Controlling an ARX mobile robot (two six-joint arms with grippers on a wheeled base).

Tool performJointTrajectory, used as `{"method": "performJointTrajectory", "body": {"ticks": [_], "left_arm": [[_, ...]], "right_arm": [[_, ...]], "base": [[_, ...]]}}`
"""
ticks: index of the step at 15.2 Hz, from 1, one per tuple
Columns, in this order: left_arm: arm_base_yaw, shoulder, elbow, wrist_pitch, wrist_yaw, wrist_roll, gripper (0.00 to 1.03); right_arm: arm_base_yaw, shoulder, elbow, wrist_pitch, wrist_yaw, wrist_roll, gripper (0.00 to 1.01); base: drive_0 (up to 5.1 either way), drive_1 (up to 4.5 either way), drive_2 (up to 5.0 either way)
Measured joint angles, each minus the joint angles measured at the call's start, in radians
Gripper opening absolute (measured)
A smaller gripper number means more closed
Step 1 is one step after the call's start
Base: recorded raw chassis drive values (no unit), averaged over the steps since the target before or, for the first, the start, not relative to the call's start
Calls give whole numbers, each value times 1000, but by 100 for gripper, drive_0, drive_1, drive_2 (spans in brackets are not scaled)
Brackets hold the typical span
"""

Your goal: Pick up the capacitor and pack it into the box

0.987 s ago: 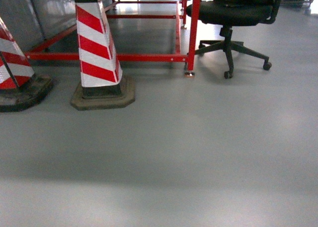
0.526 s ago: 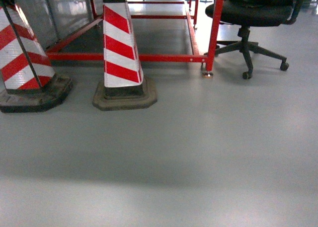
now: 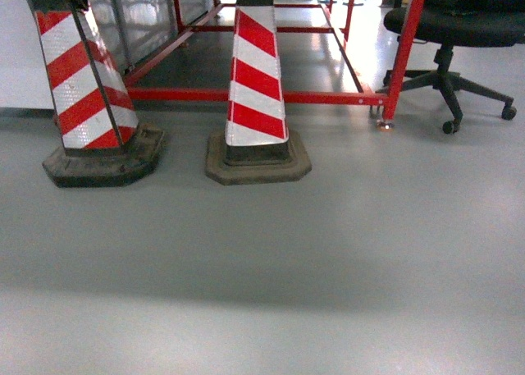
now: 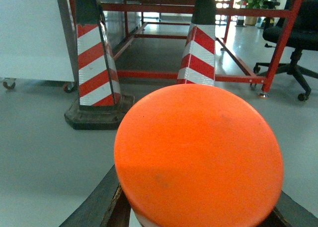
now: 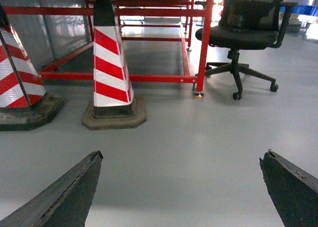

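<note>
in your head view, two red-and-white cones (image 3: pixel 256 88) stand on grey floor (image 3: pixel 271 268) before a red frame (image 3: pixel 271 96), an office chair (image 3: pixel 459 30) far right; neither gripper nor the box shows. your left wrist view has the left gripper (image 4: pixel 198 214) closed around an orange round-topped object (image 4: pixel 198 155). your right wrist view shows the right gripper (image 5: pixel 181 187) spread wide, holding nothing.

orange disc (image 4: pixel 198 155) hiding left fingers, perhaps gripped, cones (image 3: pixel 256 80) cropped on top
</note>
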Motion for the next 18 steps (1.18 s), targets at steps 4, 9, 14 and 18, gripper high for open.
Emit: {"method": "performJointTrajectory", "body": {"ticks": [4, 9, 14, 18], "left_arm": [[0, 0, 0, 2, 3, 0, 45], [0, 0, 0, 1, 5, 0, 44], [0, 0, 0, 3, 6, 0, 44], [0, 0, 0, 2, 6, 0, 44]], "right_arm": [[0, 0, 0, -5, 1, 0, 98], [0, 0, 0, -3, 4, 0, 98], [0, 0, 0, -8, 3, 0, 98], [0, 0, 0, -6, 4, 0, 98]], "base": [[0, 0, 0], [4, 312, -304], [-3, 388, -394], [8, 402, -386]]}}
